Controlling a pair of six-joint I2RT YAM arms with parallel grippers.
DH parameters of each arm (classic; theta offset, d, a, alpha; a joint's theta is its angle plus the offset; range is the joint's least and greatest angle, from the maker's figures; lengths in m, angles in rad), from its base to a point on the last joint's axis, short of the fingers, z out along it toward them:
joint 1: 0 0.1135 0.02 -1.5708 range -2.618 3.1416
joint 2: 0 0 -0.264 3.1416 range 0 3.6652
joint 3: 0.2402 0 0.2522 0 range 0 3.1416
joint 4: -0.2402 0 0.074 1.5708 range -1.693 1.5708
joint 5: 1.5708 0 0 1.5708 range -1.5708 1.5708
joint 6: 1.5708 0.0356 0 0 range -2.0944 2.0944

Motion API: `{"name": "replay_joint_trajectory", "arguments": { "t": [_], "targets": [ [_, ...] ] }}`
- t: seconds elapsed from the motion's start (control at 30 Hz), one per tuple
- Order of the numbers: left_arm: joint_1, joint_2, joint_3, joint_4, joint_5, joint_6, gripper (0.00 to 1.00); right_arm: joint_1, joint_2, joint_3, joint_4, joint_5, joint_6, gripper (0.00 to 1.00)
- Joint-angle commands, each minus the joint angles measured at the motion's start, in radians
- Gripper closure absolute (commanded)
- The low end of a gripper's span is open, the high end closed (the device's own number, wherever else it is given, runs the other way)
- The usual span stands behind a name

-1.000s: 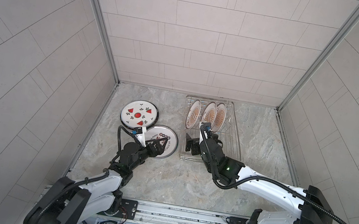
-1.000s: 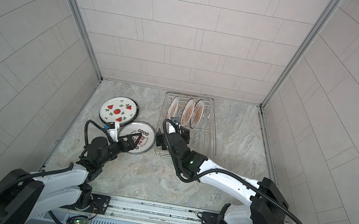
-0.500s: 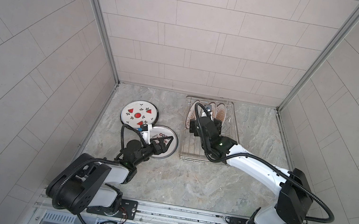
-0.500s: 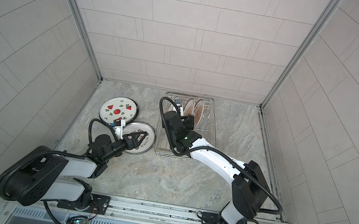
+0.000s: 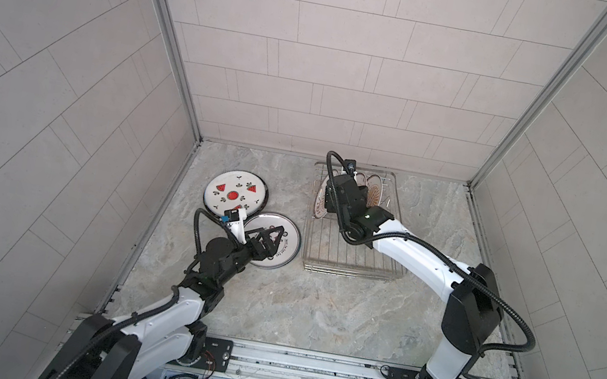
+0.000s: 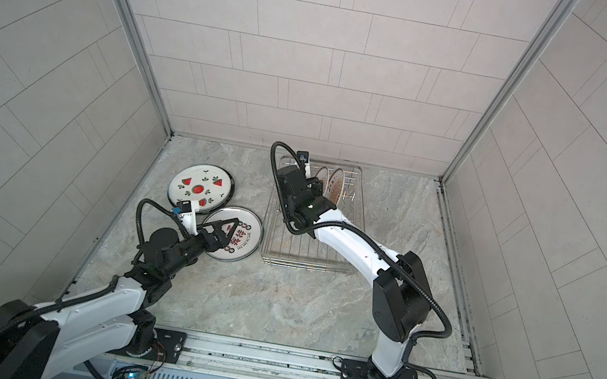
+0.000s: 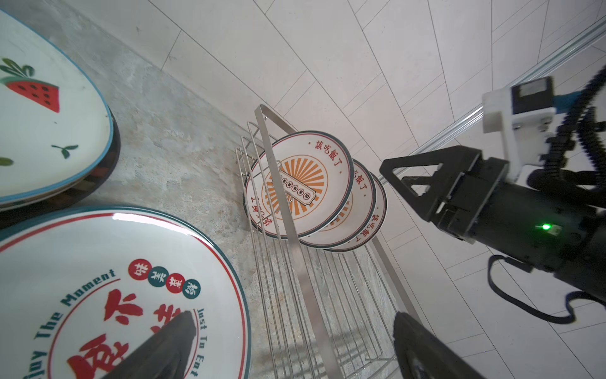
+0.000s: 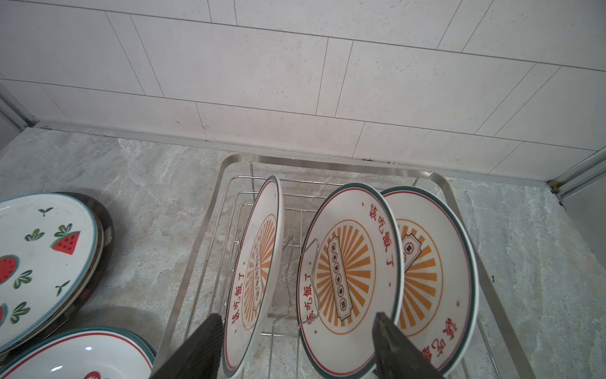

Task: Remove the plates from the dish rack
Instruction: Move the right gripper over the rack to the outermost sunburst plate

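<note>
The left gripper (image 5: 275, 241) is held apart over the glossy red-lettered plate (image 5: 291, 239), laid flat on the counter (image 5: 312, 318) beside the watermelon plate (image 5: 235, 195), so both look unloaded. Further back, three sunburst plates (image 8: 347, 272) are propped on edge in the shiny wire rack (image 8: 328, 162), two straddled by the right gripper's (image 8: 297, 316) parted jaws.

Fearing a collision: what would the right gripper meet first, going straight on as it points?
Probably the middle sunburst plate in the dish rack: its rim lies before one finger; depth unclear.
</note>
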Motion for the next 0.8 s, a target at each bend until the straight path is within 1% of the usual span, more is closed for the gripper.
{"name": "replay_joint_trajectory", "arguments": {
  "t": [0.0,0.1,0.17,0.2,0.23,0.27,0.33,0.53,0.6,0.7,0.77],
  "targets": [
    [-0.007,-0.053,-0.019,-0.070,-0.068,0.032,0.00,-0.008,0.068,0.085,-0.107,0.009,0.008,0.33],
    [-0.007,-0.063,-0.021,-0.077,-0.070,0.030,0.00,-0.021,0.117,0.133,-0.127,-0.008,0.009,0.41],
    [-0.007,-0.056,-0.023,-0.056,-0.055,0.021,0.00,-0.028,0.144,0.157,-0.134,-0.012,0.013,0.45],
    [-0.007,-0.052,-0.025,-0.047,-0.047,0.019,0.00,-0.031,0.161,0.173,-0.143,-0.013,0.013,0.50],
    [-0.006,-0.048,-0.023,-0.047,-0.047,0.023,0.00,-0.033,0.181,0.195,-0.157,-0.011,0.016,0.54],
    [-0.006,-0.046,-0.023,-0.053,-0.055,0.025,0.00,-0.037,0.199,0.217,-0.174,-0.007,0.018,0.55],
    [-0.006,-0.043,-0.018,-0.065,-0.072,0.027,0.00,-0.037,0.236,0.260,-0.201,0.014,0.022,0.64],
    [-0.006,-0.039,-0.022,-0.048,-0.054,0.018,0.00,-0.036,0.294,0.316,-0.223,0.082,0.034,0.68],
    [-0.007,-0.039,-0.022,-0.050,-0.056,0.018,0.00,-0.033,0.302,0.323,-0.220,0.099,0.039,0.69],
    [-0.007,-0.033,-0.022,-0.044,-0.052,0.013,0.00,-0.027,0.316,0.334,-0.214,0.109,0.043,0.74],
    [-0.006,-0.031,-0.022,-0.039,-0.043,0.011,0.00,-0.022,0.325,0.345,-0.215,0.123,0.044,0.74]
  ]
}}
